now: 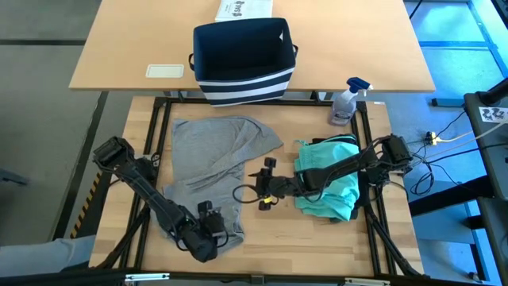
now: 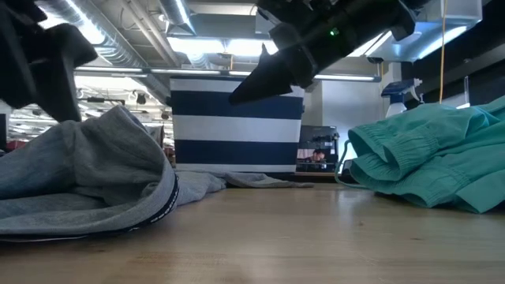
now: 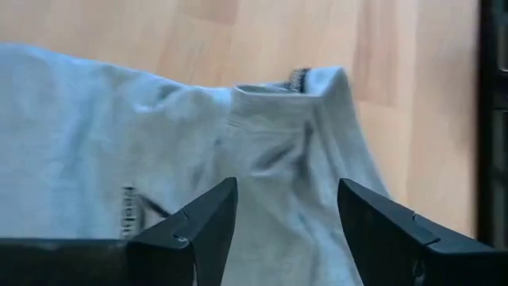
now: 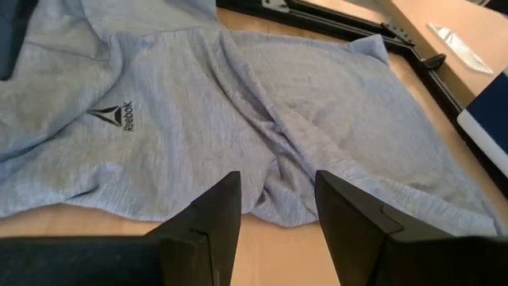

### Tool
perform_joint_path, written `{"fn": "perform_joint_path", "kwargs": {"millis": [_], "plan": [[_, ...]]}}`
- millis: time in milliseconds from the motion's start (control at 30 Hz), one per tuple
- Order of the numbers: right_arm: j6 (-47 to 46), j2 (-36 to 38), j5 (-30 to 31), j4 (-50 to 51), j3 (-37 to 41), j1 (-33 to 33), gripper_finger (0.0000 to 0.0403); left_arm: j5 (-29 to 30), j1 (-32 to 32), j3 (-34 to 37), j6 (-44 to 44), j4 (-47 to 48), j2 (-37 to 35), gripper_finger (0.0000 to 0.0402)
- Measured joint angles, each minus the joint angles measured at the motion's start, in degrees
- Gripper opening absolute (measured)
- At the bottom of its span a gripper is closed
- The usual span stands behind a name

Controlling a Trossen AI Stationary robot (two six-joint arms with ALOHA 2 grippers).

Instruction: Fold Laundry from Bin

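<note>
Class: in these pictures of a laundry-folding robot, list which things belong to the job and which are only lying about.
Job: grey T-shirt, teal piece, bin, left gripper, right gripper.

Lying about: spray bottle, white printed box, white card.

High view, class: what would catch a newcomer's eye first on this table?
A rumpled grey T-shirt sprawls across the table's left half, the left gripper open over its near edge. A teal piece lies bunched on the right under the right arm, whose open right gripper hangs mid-table. The navy striped bin stands behind.
</note>
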State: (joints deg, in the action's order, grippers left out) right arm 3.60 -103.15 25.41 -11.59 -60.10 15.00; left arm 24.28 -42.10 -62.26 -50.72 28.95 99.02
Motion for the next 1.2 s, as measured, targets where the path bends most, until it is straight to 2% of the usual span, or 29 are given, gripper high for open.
{"fn": "perform_joint_path", "kwargs": {"millis": [133,367,567,867,967,1200], "plan": [[0.8,0.0,0.0,-1.3,0.0,-0.1,0.0160,2.0,0.0,-0.4,-0.2,4.1,0.0,0.0205],[1.4,0.0,0.0,-1.9,0.0,-0.5,0.0160,2.4,0.1,0.2,0.5,-0.2,0.0,0.0205],[1.4,0.0,-0.5,-2.0,0.0,-0.9,0.0160,5.0,0.1,0.2,1.6,-0.8,0.0,0.0207],[1.3,0.0,-0.6,-1.9,0.0,-0.9,0.0160,4.7,0.1,0.2,1.8,-4.2,3.9,0.0267],[1.3,0.0,-0.6,-2.0,0.0,-0.9,0.0160,4.6,0.2,0.3,1.5,-4.3,5.1,0.0276],[1.3,0.0,-0.6,-2.0,0.0,-1.2,0.0160,7.8,0.7,0.3,0.2,-4.5,5.2,0.0257]]}}
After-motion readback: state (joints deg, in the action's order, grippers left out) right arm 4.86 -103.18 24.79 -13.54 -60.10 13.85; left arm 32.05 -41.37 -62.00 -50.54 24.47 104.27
